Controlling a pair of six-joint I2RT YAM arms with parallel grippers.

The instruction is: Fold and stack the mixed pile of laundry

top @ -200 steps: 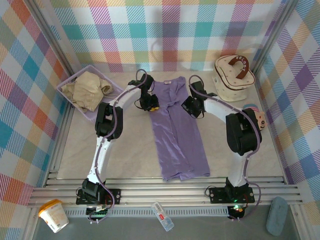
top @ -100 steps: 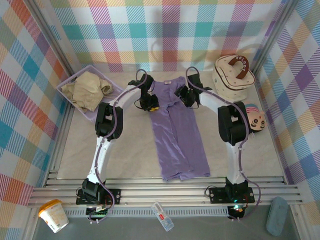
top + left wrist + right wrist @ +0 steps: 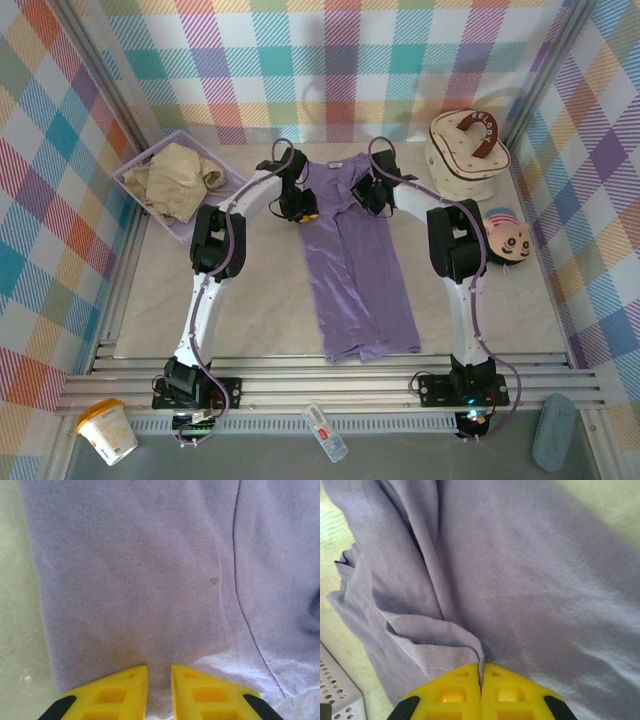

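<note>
Item 1, lavender T-shirt (image 3: 355,270): you have it lying flat on the beige surface (image 3: 250,300) between the 2 arms, folded lengthwise into a long narrow strip, with the collar end toward the far wall and the hem near the arm bases. Item 2, beige garment (image 3: 175,178): crumpled inside the lavender perforated basket (image 3: 148,155) at the far left of the surface, well apart from the T-shirt. Item 3, your left tool (image 3: 298,208): down on the strip's left edge near the collar end. In the left wrist view the left tool (image 3: 159,680) has its yellow fingers (image 3: 122,690) at a narrow gap, with the lavender T-shirt (image 3: 150,580) lying flat beneath them. Item 4, your right tool (image 3: 368,192): on the strip's right edge, across from the left tool. In the right wrist view the right tool (image 3: 481,680) has its fingers (image 3: 455,687) pressed together on a folded edge of the T-shirt (image 3: 520,580), and pleats run away from the tips. Item 5, cream round case (image 3: 466,150) with a brown handle: at the far right corner, apart from the T-shirt. Item 6, round plush toy (image 3: 507,238) with a face: just beside the right arm's elbow. Item 7, beyond the near rail: a white tub (image 3: 107,430) at left, a small packet (image 3: 325,432) in the middle, a blue-grey pouch (image 3: 552,432) at right.
</note>
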